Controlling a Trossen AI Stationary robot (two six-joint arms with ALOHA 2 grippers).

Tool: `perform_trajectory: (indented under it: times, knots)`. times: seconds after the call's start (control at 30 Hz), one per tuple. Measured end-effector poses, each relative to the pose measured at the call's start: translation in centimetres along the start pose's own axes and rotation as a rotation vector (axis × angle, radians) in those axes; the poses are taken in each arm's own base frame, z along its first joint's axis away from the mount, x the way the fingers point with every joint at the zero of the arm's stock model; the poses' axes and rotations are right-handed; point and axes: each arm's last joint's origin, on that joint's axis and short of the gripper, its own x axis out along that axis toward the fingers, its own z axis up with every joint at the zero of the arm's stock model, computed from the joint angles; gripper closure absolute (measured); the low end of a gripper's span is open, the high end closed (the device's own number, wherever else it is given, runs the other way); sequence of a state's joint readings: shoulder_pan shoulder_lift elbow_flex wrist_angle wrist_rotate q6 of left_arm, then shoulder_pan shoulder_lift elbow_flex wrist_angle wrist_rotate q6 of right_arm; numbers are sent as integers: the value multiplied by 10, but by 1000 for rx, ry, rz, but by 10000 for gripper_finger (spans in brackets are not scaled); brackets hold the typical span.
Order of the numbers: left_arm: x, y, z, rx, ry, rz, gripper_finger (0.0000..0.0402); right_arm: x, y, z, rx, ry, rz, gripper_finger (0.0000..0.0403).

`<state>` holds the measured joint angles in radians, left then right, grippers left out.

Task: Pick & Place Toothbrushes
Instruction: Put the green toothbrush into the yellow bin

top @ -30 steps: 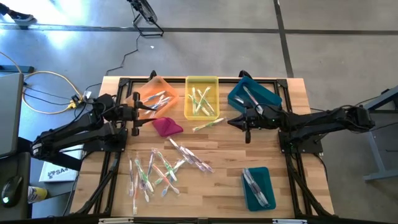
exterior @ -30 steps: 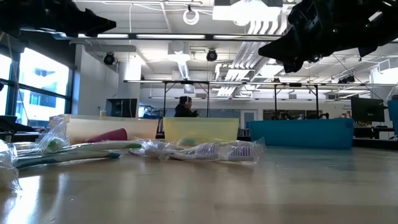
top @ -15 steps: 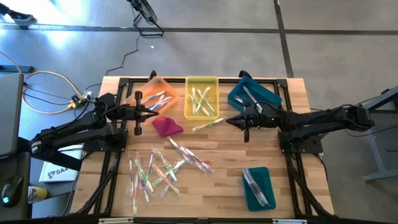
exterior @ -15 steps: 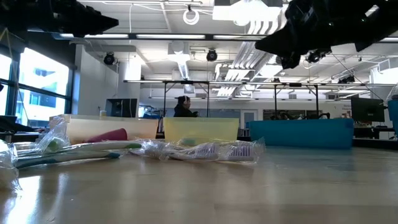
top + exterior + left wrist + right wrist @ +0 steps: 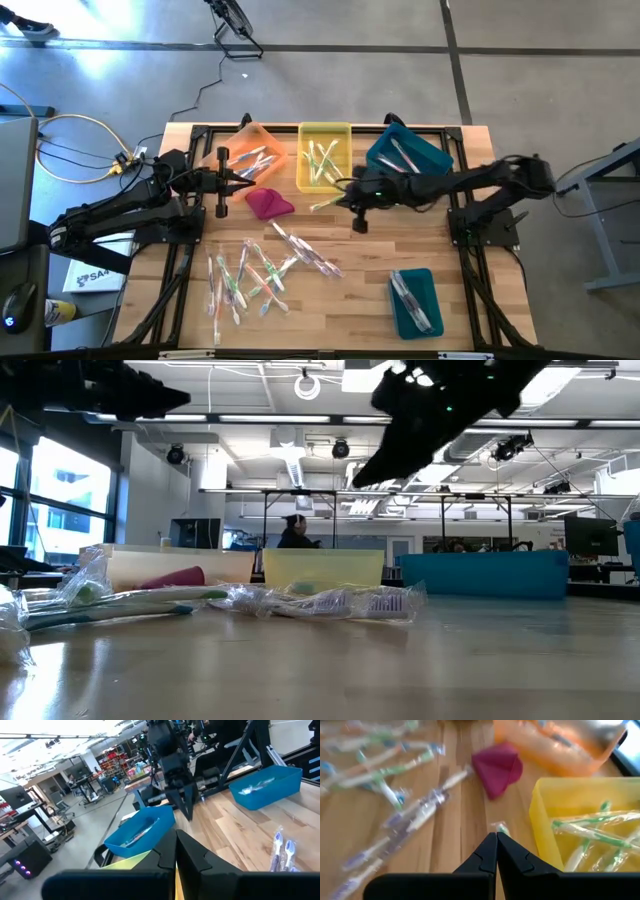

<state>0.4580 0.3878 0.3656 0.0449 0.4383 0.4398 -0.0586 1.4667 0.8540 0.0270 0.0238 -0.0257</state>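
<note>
Sorting's looking partway done: the bins along the far edge are holding some toothbrushes, but plenty are still lying loose near the worktop's front edge. Left gripper and right gripper are both hovering with jaws together, carrying nothing.

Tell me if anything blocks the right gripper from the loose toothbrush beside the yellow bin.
Nothing visible does. The right gripper, shut, hangs above the table close to the loose toothbrush, which lies on bare wood beside the yellow bin; the magenta cloth sits off to the side.
</note>
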Motion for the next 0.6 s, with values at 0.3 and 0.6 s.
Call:
perform_trajectory:
  times: [0.3, 0.6]
  knots:
    - [0, 0, -1, -35, 11, -2, 401, 45, 1, 26, -87, 168, 39, 399]
    - [0, -1, -2, -40, 22, -7, 401, 76, 1, 37, -163, 223, 45, 399]
